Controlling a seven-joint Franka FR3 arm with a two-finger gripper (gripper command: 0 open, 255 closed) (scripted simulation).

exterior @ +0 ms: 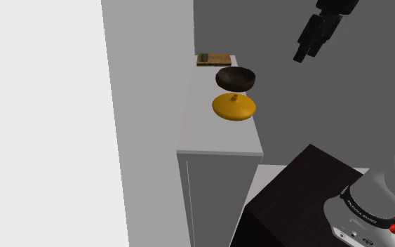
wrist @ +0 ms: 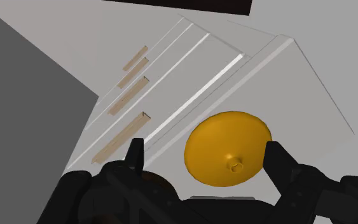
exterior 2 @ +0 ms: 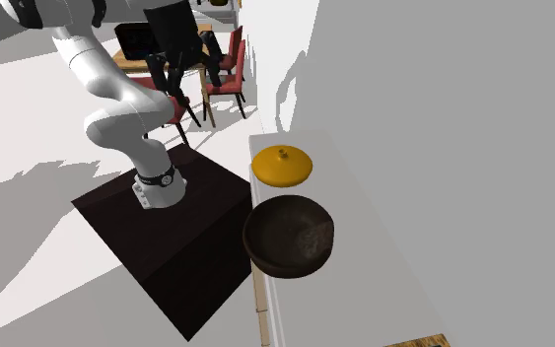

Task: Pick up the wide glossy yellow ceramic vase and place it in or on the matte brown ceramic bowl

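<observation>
Pincer (exterior: 300, 55) high in the air, fingers apart, clamped on nothing. It hangs off the shoulder view's right of the worktop (exterior: 215, 137), well above it. In the wrist view the wide, glossy yellow vase (wrist: 227, 148) shows between the two black fingertips (wrist: 133, 151), far beneath them, untouched.

Vase (exterior: 233, 107) sits upright on the narrow white worktop, hard against the edge facing the arm. Low flattened disc shape, small knob-like neck at centre, smooth sheen. Just behind it in the shoulder view: round matte dark-brown bowl (exterior: 236, 77), mouth up, close beside the vase, at the same edge. In the second exterior view the bowl's (exterior 2: 288, 235) inside looks rough and mottled.

A grey wall runs along the worktop's other long side. Flat brown book-like slab (exterior: 213, 59) lies at the far end, beyond the bowl. White drawer fronts with pale wooden handles (wrist: 127, 88) below the edge. Dark box stand (exterior 2: 167, 237) on the open floor side; red chairs (exterior 2: 228, 71) farther off.
</observation>
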